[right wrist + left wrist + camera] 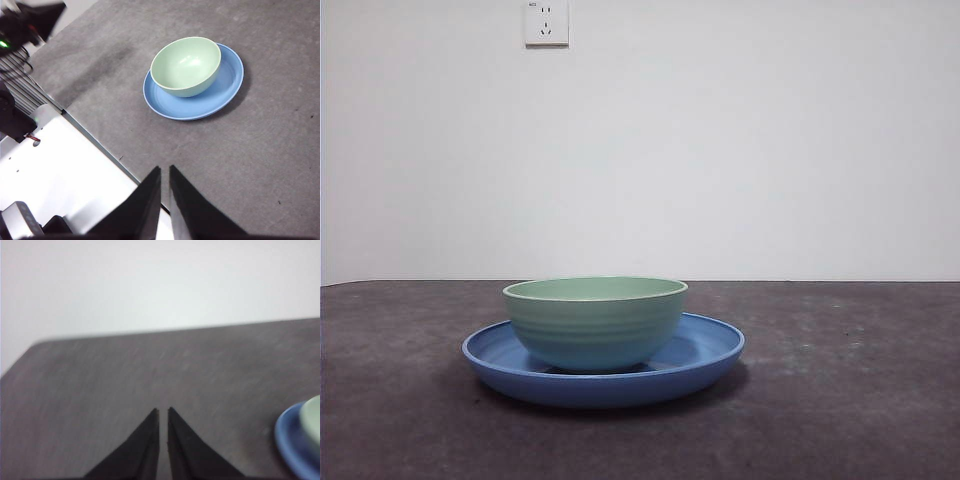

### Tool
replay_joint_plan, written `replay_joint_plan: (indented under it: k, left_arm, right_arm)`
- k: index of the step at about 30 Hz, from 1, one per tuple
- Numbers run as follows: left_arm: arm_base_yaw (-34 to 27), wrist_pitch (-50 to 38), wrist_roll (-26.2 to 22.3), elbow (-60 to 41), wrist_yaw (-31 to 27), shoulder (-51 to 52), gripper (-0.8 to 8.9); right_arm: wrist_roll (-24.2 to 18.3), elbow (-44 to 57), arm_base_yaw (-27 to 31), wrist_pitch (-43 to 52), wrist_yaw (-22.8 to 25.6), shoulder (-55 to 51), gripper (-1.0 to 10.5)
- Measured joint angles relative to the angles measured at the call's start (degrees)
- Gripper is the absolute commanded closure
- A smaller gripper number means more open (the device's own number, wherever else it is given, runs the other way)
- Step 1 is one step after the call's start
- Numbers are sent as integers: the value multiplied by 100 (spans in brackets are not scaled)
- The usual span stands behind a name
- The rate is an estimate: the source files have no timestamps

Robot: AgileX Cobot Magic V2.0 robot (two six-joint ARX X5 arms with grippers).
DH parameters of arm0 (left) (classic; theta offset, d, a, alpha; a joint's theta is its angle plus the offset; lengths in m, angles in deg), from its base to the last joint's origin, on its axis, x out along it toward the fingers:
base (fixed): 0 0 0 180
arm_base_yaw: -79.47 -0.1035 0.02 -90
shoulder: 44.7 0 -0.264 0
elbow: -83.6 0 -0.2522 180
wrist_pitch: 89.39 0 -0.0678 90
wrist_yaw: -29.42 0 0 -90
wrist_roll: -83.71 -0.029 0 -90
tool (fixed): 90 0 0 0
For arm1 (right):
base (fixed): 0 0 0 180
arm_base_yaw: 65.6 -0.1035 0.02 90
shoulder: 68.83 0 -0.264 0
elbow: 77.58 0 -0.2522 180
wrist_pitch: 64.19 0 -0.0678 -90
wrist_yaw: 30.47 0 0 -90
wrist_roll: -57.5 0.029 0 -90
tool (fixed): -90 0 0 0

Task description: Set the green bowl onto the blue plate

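The green bowl (pixel 595 322) sits upright on the blue plate (pixel 705 352). It rests a bit to the left of the plate's middle, so more blue shows on the right side. The bowl has nothing in it. The plate lies flat on the dark grey bench (pixel 850 400), near the front. Behind it is a white wall with a white socket (pixel 546 22) high up.

The left gripper (pixel 163 412) is up in the air over a bare part of the bench. Its jaws are almost closed, with just a thin gap, and they hold nothing. The plate (pixel 290 442) and the bowl (pixel 312 422) peek in at the edge of its blurry view, well apart from the jaws.

The right gripper (pixel 165 170) is also up high and well away from the bowl (pixel 186 65) and plate (pixel 220 95). Its jaws are close together too, and they hold nothing. Below it is the near edge of the bench, and a white base (pixel 65 175) beside it.
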Motion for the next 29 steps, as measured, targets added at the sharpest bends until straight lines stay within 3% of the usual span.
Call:
replay_joint_plan:
  k: [3, 29]
  left_arm:
    - [-74, 31, 125, -262, -234, -26, 787]
    - [-216, 168, 179, -568, -256, 315, 787]
  right_arm:
    - [0, 0, 0, 0, 0, 0, 921]
    - [0, 0, 2, 0, 0, -2, 921]
